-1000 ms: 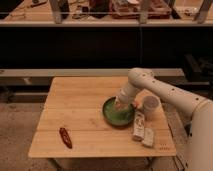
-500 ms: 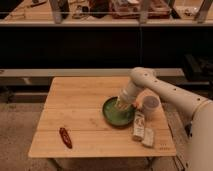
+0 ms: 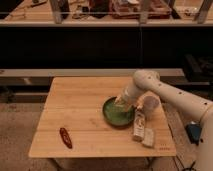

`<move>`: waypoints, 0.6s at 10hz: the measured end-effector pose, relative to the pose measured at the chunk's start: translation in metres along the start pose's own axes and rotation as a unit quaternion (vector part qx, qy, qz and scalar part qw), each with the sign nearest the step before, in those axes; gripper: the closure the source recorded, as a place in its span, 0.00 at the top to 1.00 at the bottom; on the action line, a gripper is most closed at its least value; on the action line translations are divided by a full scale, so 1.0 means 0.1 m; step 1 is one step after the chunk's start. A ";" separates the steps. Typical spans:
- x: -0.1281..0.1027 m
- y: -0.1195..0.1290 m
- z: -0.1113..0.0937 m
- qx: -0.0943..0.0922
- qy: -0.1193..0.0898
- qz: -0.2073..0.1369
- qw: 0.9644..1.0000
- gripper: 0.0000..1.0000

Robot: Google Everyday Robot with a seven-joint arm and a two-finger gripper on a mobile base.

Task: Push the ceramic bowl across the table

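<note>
The green ceramic bowl sits on the light wooden table, right of centre. My gripper reaches down from the white arm at the right and sits at the bowl's far right rim, partly over it. The white cup stands just right of the gripper.
Two wrapped snack packets lie at the bowl's front right, near the table's front edge. A red chili-like object lies at the front left. A dark shelf with cluttered items runs behind the table.
The arm and gripper have shifted slightly at the bowl's right rim. The bowl stays in about the same place.
</note>
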State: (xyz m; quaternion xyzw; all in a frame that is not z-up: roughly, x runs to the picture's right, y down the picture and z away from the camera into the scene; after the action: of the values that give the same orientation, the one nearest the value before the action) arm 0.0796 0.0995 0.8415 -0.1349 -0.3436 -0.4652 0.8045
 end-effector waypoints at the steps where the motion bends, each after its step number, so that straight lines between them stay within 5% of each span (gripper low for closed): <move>1: -0.02 -0.06 0.12 0.002 0.003 -0.005 1.000 0.19; 3: -0.07 -0.16 0.39 -0.007 0.017 -0.020 1.000 0.01; 6: -0.05 -0.22 0.57 -0.030 0.029 -0.033 0.999 0.00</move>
State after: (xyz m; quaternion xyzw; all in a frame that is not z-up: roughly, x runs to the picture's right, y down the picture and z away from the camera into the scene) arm 0.0346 0.1214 0.8778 -0.1338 -0.3107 -0.5056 0.7937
